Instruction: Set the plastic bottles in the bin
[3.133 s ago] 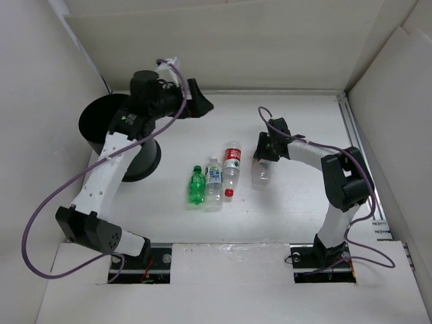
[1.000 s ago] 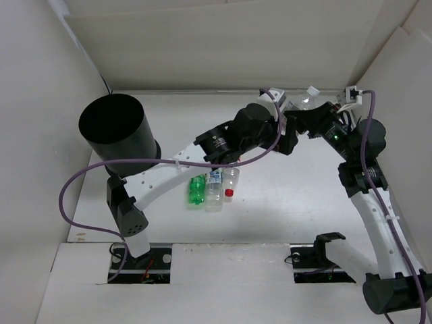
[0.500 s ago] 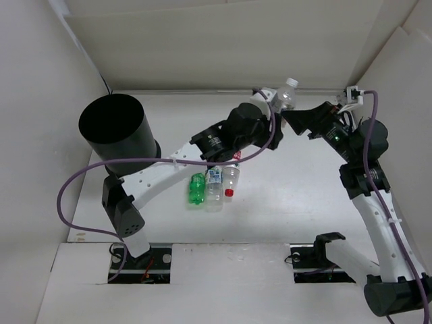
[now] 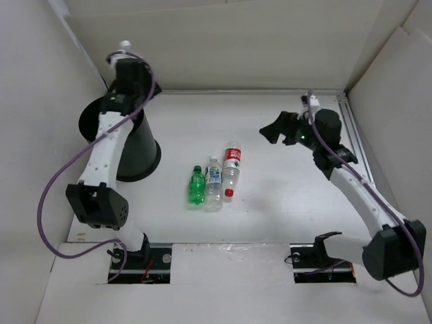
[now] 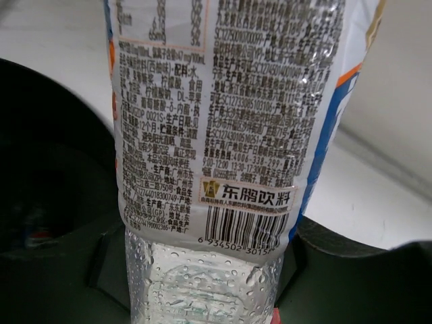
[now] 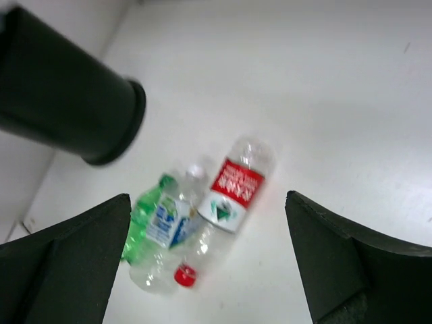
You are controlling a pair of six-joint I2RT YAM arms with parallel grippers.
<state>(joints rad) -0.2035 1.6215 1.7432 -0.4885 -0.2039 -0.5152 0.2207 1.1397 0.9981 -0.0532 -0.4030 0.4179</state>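
Plastic bottle (image 5: 223,121) labelled 东鹏饮料, barcode (image 5: 244,231) beneath, clamped in left end effector (image 5: 209,277), right end effector (image 6: 208,202) wide

Three touching bottles (image 4: 213,179) block mid-table; open table (image 4: 290,202) surrounds them.

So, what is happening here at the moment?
The left gripper holds a labelled clear bottle up by the black bin, not yet dropped. The right gripper hangs open and empty over the table. Three bottles lie side by side on the table: a green one, a blue-white one and a red-capped one.
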